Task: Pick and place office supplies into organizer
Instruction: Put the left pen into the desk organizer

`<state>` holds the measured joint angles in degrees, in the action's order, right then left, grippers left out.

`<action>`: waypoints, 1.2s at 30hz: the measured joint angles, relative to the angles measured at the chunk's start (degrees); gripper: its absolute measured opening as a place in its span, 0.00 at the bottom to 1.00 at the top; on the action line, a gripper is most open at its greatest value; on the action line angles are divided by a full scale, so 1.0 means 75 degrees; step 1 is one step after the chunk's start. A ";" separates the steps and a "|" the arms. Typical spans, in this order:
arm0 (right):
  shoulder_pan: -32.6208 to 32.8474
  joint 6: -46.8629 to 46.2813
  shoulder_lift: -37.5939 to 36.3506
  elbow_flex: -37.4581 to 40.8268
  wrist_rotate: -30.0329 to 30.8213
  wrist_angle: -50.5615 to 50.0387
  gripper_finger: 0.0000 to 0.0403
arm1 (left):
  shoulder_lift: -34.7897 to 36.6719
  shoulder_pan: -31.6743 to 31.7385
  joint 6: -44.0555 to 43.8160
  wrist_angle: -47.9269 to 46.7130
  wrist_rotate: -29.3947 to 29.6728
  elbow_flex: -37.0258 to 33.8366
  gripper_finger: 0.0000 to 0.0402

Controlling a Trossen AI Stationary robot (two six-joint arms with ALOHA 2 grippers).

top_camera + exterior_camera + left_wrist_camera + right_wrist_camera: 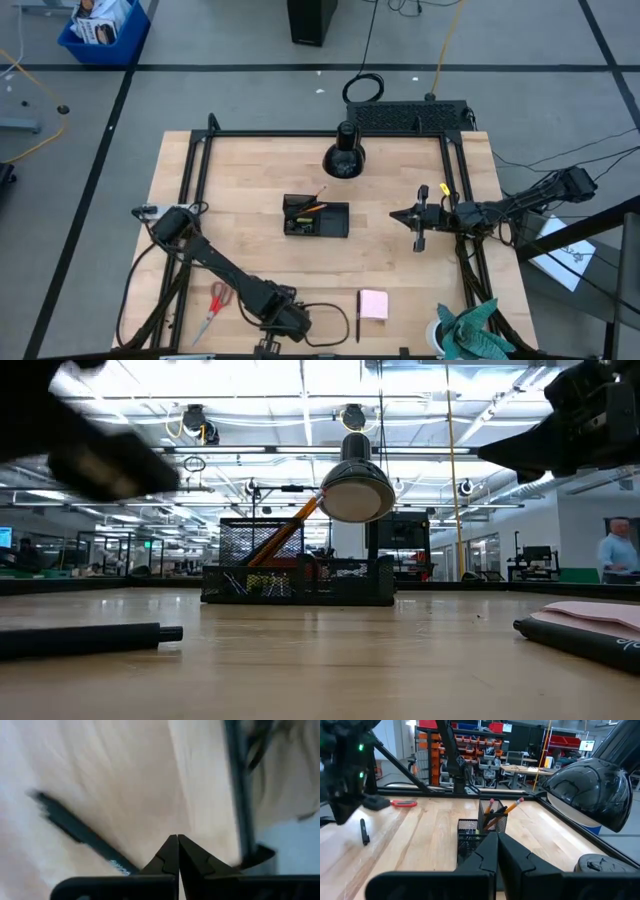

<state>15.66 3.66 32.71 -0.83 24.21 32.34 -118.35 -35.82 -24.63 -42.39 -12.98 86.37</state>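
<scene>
The black organizer (316, 217) stands mid-table with two orange pencils (504, 810) upright in its taller end. The red-handled scissors (215, 305) lie near the near left corner. The pink sticky-note pad (373, 303) lies by the near edge, with a black pen (358, 325) beside it. Another black pen (80, 832) lies on the wood just ahead of my left gripper (177, 840), which is shut and empty, low over the near edge (298, 322). My right gripper (412, 215), also shut and empty, hangs right of the organizer, pointing at it (497, 839).
A round black cone-shaped object (343, 160) stands behind the organizer near the far edge. A black metal frame (200, 150) borders the table's sides. My left arm's own cable (330, 312) loops out from its wrist, above the wood. Bare wood (240, 190) lies left of the organizer.
</scene>
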 joint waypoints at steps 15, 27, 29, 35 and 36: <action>0.0002 -0.0004 -0.0003 0.0001 -0.0026 0.0052 0.01 | 0.0723 0.0712 -0.2720 0.0569 0.2112 0.0024 0.01; 0.0002 0.0003 0.0000 0.0001 -0.0032 0.0049 0.01 | 0.0659 0.0598 -0.2433 0.0233 0.2039 0.0038 0.38; 0.0002 0.0006 -0.0003 -0.0001 -0.0032 0.0049 0.01 | 0.0659 0.0535 -0.2182 0.0267 0.2229 0.0041 0.46; 0.0002 -0.0003 -0.0003 -0.0001 -0.0035 0.0049 0.01 | 0.0386 0.0406 -0.2264 0.0313 0.2447 0.0051 0.61; 0.0002 -0.0045 0.0000 0.0002 -0.0034 0.0049 0.01 | 0.0313 0.0398 -0.2357 0.0361 0.2366 0.0056 0.62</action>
<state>15.68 3.33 32.71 -0.82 23.95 32.71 -116.00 -32.83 -42.31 -39.68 4.77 86.78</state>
